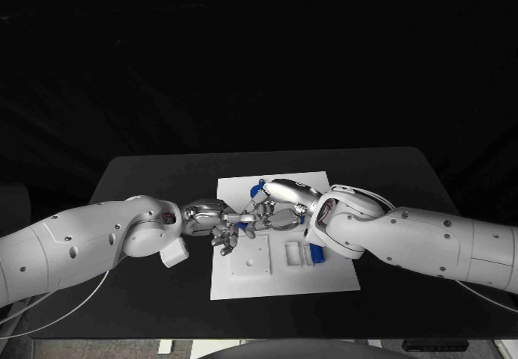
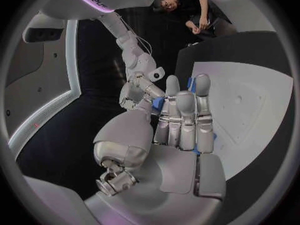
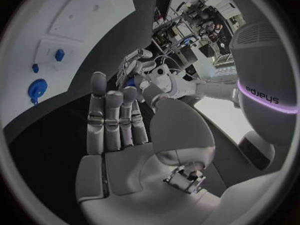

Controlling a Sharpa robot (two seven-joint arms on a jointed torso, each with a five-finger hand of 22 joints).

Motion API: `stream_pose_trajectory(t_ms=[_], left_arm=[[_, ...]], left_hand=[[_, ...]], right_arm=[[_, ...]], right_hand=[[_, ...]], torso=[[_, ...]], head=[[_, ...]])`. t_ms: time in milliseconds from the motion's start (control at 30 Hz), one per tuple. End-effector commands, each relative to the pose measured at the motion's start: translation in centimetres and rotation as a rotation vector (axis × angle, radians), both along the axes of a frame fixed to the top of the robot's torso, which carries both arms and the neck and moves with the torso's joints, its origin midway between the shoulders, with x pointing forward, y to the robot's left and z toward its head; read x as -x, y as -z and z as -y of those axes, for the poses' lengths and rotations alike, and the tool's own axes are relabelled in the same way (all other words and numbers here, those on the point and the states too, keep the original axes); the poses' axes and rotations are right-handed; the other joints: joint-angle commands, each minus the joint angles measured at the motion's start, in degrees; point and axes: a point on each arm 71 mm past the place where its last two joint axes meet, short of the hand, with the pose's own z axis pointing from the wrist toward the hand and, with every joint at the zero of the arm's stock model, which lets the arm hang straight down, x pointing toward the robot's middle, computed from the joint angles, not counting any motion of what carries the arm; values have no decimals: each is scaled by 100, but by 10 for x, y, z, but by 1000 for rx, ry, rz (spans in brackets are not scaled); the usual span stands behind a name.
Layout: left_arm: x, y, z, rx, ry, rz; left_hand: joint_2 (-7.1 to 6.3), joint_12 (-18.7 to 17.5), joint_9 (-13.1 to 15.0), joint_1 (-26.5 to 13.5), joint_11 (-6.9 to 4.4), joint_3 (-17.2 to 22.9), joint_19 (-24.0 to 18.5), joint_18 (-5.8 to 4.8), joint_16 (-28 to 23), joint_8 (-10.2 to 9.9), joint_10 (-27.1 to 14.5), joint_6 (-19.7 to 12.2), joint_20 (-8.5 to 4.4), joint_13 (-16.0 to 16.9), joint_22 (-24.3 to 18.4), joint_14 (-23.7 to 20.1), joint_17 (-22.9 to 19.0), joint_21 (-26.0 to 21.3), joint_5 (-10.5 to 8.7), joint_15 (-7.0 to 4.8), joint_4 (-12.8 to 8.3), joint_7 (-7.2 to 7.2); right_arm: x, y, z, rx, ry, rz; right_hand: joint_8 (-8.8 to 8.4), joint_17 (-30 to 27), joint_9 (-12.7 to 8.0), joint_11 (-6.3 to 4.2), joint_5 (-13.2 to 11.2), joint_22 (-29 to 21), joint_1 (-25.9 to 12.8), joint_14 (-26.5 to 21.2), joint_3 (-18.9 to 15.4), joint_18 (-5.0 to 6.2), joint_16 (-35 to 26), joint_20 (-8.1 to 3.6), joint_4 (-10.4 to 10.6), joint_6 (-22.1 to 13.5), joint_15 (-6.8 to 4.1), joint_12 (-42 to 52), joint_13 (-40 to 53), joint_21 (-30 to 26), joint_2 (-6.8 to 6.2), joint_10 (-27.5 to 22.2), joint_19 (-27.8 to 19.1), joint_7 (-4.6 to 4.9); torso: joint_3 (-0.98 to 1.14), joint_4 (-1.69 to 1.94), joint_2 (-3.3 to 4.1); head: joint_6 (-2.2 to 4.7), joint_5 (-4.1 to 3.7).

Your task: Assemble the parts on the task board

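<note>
Both robot hands meet above the task board [image 1: 275, 280], left robot hand [image 1: 221, 224] and right robot hand [image 1: 278, 203] fingertips pinching one blue part [image 1: 244, 218] between them

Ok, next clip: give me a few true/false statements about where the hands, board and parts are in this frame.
1. The left hand and right hand meet over the task board. True.
2. The board is black and lies on a white table. False: it is a white board on a black table.
3. A blue part lies on the board beside a white block, close to the right arm. True.
4. Both hands rest flat on the table, far apart. False: they are raised with their fingers close together.
5. A small blue piece shows where the fingers meet. True; which hand holds it is unclear.
</note>
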Motion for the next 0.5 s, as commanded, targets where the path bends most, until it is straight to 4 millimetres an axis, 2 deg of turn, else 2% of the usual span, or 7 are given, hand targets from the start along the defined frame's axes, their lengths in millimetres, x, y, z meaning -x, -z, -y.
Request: stream_pose_trajectory(t_ms=[33, 500], left_arm=[[-2, -5, 1, 41, -15, -3], [-3, -3, -5, 25, -23, -11]], left_hand=[[-37, 31, -9, -29, 28, -35, 11, 72, -33, 1, -11, -41, 49, 0, 103, -1, -6, -27, -8, 50, 5, 4], [-96, 39, -28, -39, 23, -27, 23, 70, -34, 85, -17, -31, 47, -8, 107, 1, -14, -52, -8, 47, -120, -8]], right_arm=[[4, 3, -2, 13, -33, -2], [3, 4, 1, 24, -24, -9]], right_hand=[[42, 15, 33, 11, -23, 19, -30, 34, 209, -9, 38, 2, 165, 173, -1, 12, 14, 10, 21, 41, 26, -107], [42, 12, 33, 11, -27, 33, -30, 29, 217, -10, 28, 2, 168, 173, -1, 14, 25, 3, 17, 43, 26, -107]], torso=[[0, 1, -1], [-2, 3, -1]], head=[[-8, 0], [-11, 5]])
